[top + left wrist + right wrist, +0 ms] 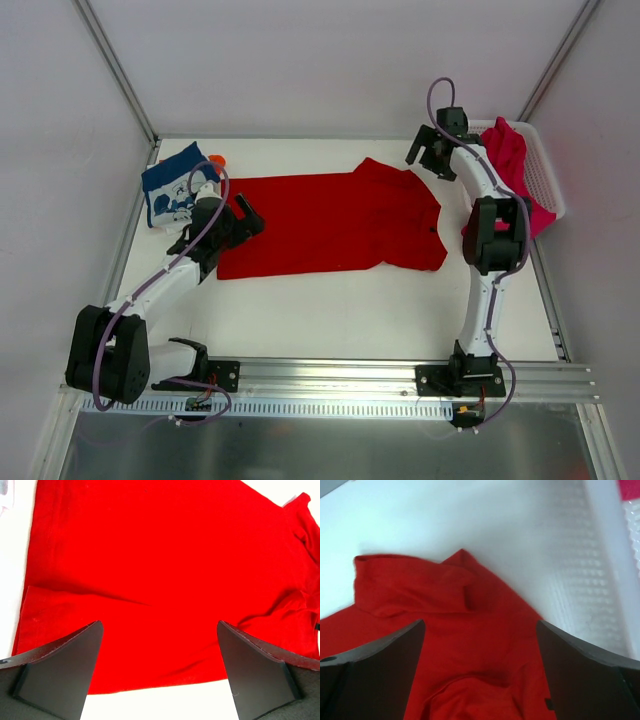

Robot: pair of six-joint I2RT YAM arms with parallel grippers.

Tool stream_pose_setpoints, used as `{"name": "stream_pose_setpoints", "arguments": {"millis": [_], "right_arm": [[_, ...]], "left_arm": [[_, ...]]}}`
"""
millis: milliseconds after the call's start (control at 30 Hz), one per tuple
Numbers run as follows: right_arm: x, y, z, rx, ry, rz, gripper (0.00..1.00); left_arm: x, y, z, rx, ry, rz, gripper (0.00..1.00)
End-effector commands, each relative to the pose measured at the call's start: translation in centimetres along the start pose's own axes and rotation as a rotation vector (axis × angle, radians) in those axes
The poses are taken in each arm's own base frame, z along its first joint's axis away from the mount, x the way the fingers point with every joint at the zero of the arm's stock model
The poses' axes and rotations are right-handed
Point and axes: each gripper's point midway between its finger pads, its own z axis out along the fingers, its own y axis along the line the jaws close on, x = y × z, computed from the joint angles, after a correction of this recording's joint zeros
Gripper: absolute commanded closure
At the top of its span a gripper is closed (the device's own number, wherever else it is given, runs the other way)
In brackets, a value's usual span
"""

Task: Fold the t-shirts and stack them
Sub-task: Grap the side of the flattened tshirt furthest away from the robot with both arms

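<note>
The bright red t-shirt [330, 222] lies spread flat across the middle of the table, its hem to the left and its sleeves to the right. My left gripper [251, 217] is open over the hem end; in the left wrist view its fingers straddle the near side edge [160, 680] above the red cloth [165, 570]. My right gripper [427, 159] is open and empty above the far sleeve, over red cloth [470, 645] in the right wrist view [480, 675]. A folded navy shirt [172, 187] with white print lies at the back left, an orange one [217, 159] peeking out behind it. The magenta-pink shirt [510, 160] hangs in the basket.
The white mesh basket [548, 175] stands at the back right, close to the right arm; its wall shows in the right wrist view [592, 580]. White enclosure walls with metal posts bound the table. A metal rail runs along the near edge [330, 375].
</note>
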Motion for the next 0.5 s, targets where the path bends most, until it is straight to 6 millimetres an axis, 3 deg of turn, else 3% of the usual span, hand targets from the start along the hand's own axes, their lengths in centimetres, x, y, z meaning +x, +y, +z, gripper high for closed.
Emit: {"name": "stream_pose_setpoints", "arguments": {"millis": [0,467], "right_arm": [[-0.4,0.3,0.9,-0.084,0.009,0.085,0.04],[2.1,3.9,4.5,-0.196,0.066,0.143,0.06]], "left_arm": [[0.3,-0.6,-0.5,0.041,0.001,0.025,0.01],[2.0,0.4,0.6,0.001,0.044,0.041,0.01]]}}
